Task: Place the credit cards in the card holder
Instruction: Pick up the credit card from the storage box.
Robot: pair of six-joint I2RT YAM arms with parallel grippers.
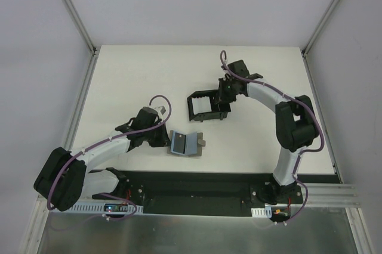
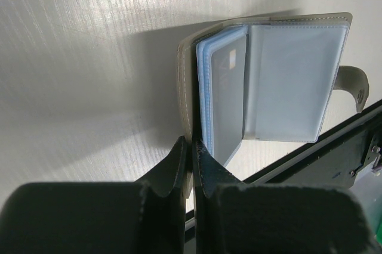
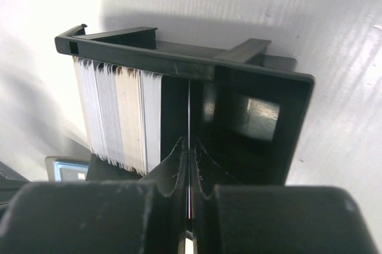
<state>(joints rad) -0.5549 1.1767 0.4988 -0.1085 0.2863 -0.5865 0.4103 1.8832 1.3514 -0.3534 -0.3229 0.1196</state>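
A: R end effector (image 3: 189, 149)?
B: Pressed together on what looks like a thin credit card (image 3: 189, 111), edge-on, long axis along the fingers, pointing straight into the card holder (image 3: 179, 66), mid worktop (image 1: 137, 81). A white stack (image 3: 119, 117) sits just left of it.
A: L?
B: L end effector (image 2: 191, 146) pinches the grey wallet (image 2: 295, 75) cover; bluish cards (image 2: 227, 99) are in its sleeves. R arm's nearer the holder. I'd push straight fwd.

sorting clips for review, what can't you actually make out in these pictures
Right wrist view: the card in the right gripper shows edge-on only; its face is hidden.
Top view: the card holder is too small and partly covered by the right gripper to tell its white cards apart.
Left wrist view: the wallet has its near corner behind the left gripper; print inside its sleeves is blurred.
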